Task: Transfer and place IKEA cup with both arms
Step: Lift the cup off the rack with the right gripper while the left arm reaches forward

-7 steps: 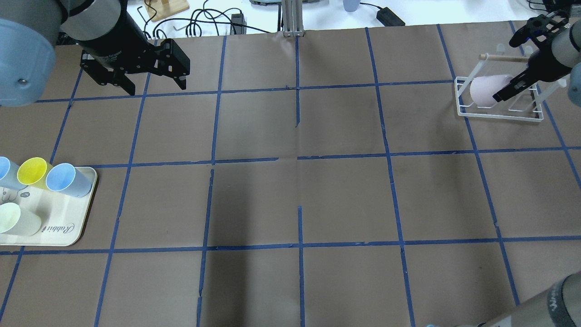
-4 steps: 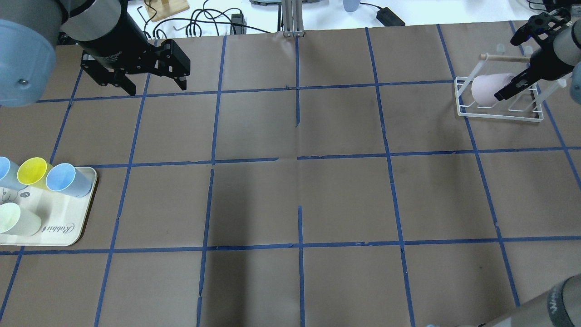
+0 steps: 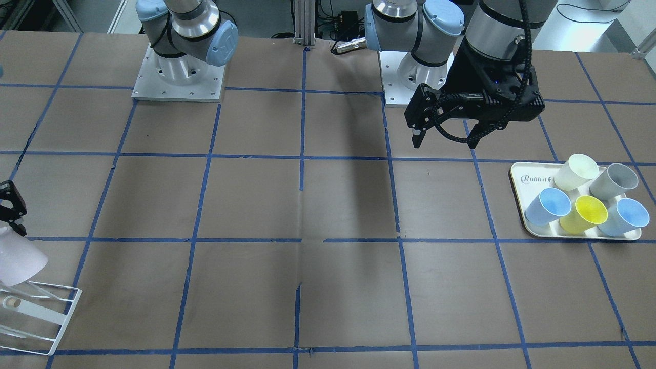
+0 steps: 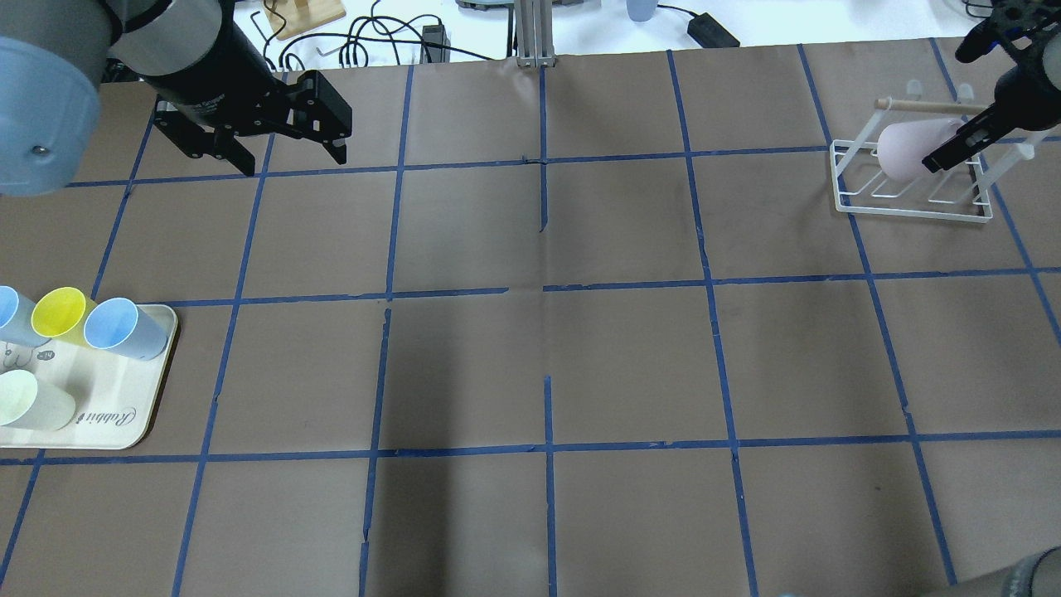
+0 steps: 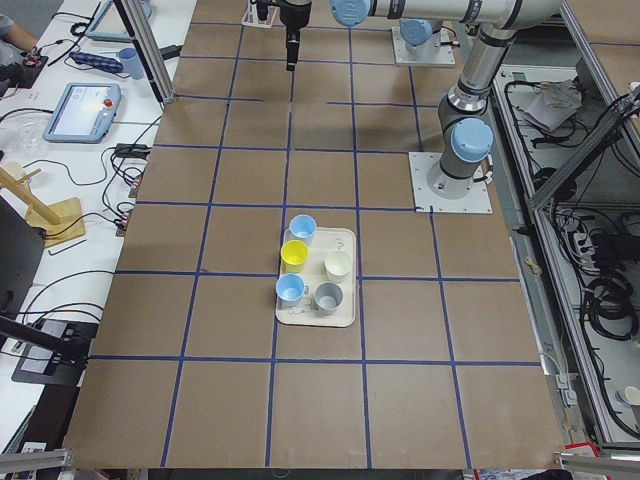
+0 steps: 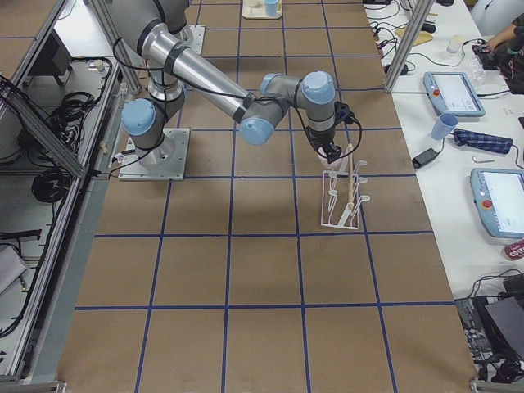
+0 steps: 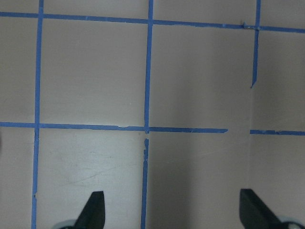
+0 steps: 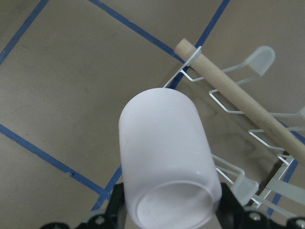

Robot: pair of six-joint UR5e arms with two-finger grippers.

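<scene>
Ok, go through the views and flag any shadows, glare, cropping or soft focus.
Overhead exterior: a broad soft shadow darkens the table centre-left; the white surface beyond it is blown out. Exterior front-facing: the IKEA cup is cropped by the frame's edge. Left wrist: soft focus, dim lower right, left end effector fingertips barely in frame. Right wrist: the cup looms large, slightly soft.

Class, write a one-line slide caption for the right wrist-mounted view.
Right gripper clamps the pink IKEA cup near its base, mouth away from the camera, beside the white wire rack.
</scene>
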